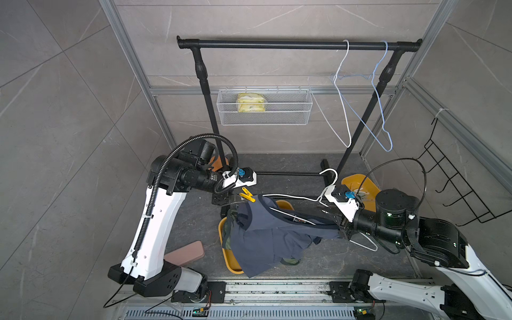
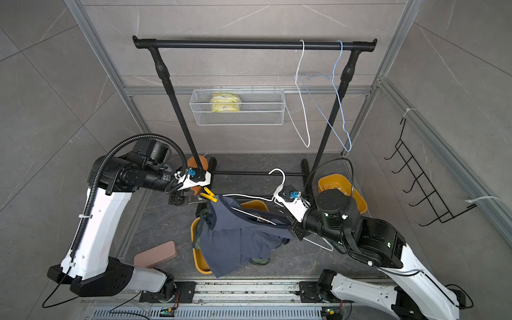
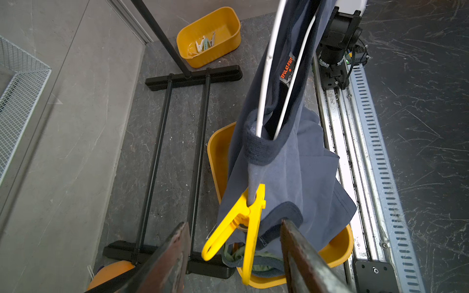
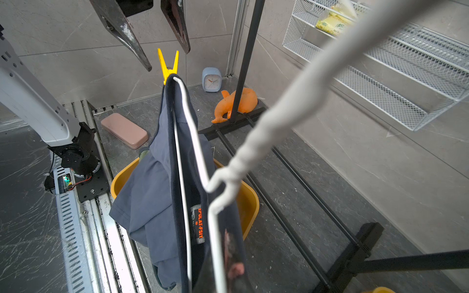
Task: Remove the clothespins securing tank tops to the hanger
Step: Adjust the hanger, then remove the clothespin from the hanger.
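We see the left gripper (image 3: 233, 225) with its jaws apart, one on each side of the yellow clothespin (image 3: 243, 215) handles, gripping nothing. The clothespin clamps a blue tank top (image 1: 266, 238) to the end of a white hanger (image 4: 182, 177). The right gripper (image 1: 331, 214) is closed on the hanger near its hook, above a yellow bin (image 3: 218, 157). The top drapes into that bin, over olive cloth (image 1: 289, 261). More pins (image 3: 205, 44) lie in a second bin (image 3: 228, 28) by the rack foot (image 3: 193, 77).
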Controlling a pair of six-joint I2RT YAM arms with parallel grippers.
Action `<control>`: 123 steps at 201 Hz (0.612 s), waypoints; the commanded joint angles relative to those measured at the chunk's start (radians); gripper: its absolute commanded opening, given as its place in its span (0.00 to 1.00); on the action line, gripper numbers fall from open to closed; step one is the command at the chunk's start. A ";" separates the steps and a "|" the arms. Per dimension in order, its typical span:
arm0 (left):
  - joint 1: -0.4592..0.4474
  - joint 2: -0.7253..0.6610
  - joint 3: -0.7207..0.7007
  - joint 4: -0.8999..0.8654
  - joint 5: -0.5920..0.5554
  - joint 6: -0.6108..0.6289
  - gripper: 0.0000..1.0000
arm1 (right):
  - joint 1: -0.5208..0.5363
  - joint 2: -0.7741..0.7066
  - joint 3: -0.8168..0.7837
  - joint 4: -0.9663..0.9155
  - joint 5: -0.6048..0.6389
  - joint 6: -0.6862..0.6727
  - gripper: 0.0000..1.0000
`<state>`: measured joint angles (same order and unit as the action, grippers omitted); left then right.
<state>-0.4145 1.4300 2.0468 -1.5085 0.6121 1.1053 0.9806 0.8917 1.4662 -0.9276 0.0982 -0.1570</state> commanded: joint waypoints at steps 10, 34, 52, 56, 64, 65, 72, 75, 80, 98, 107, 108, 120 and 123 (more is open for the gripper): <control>0.000 -0.015 -0.013 -0.178 0.038 0.019 0.60 | -0.003 -0.013 0.038 0.009 0.005 0.007 0.00; 0.002 -0.016 -0.019 -0.175 0.040 0.017 0.60 | -0.003 -0.009 0.043 0.006 0.005 0.005 0.00; 0.000 -0.017 -0.020 -0.170 0.040 0.017 0.60 | -0.003 -0.007 0.047 0.006 -0.003 0.006 0.00; 0.001 -0.017 -0.020 -0.169 0.042 0.016 0.60 | -0.003 -0.007 0.049 0.005 -0.002 0.006 0.00; 0.000 -0.018 -0.019 -0.169 0.043 0.016 0.60 | -0.003 -0.005 0.050 0.004 -0.001 0.006 0.00; 0.000 -0.019 -0.019 -0.168 0.044 0.016 0.60 | -0.003 -0.004 0.050 0.004 -0.001 0.006 0.00; 0.000 -0.019 -0.017 -0.168 0.046 0.015 0.59 | -0.003 -0.001 0.054 0.001 -0.001 0.005 0.00; 0.000 -0.018 -0.017 -0.168 0.046 0.015 0.58 | -0.003 0.001 0.055 -0.001 0.000 0.006 0.00; 0.001 -0.020 -0.017 -0.168 0.047 0.016 0.57 | -0.003 0.004 0.059 -0.004 -0.001 0.005 0.00; 0.000 -0.023 -0.016 -0.169 0.049 0.016 0.53 | -0.003 0.007 0.061 -0.002 0.001 0.006 0.00; 0.000 -0.025 -0.017 -0.168 0.049 0.016 0.50 | -0.003 0.010 0.060 -0.003 0.004 0.006 0.00; 0.001 -0.025 -0.017 -0.169 0.049 0.016 0.50 | -0.003 0.010 0.062 -0.002 0.004 0.005 0.00; 0.001 -0.028 -0.017 -0.169 0.051 0.017 0.49 | -0.003 0.013 0.062 -0.004 0.003 0.006 0.00; 0.000 -0.029 -0.017 -0.169 0.052 0.018 0.48 | -0.003 0.013 0.063 -0.005 0.003 0.004 0.00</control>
<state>-0.4145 1.4292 2.0281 -1.5089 0.6231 1.1114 0.9806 0.9012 1.5005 -0.9318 0.0978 -0.1570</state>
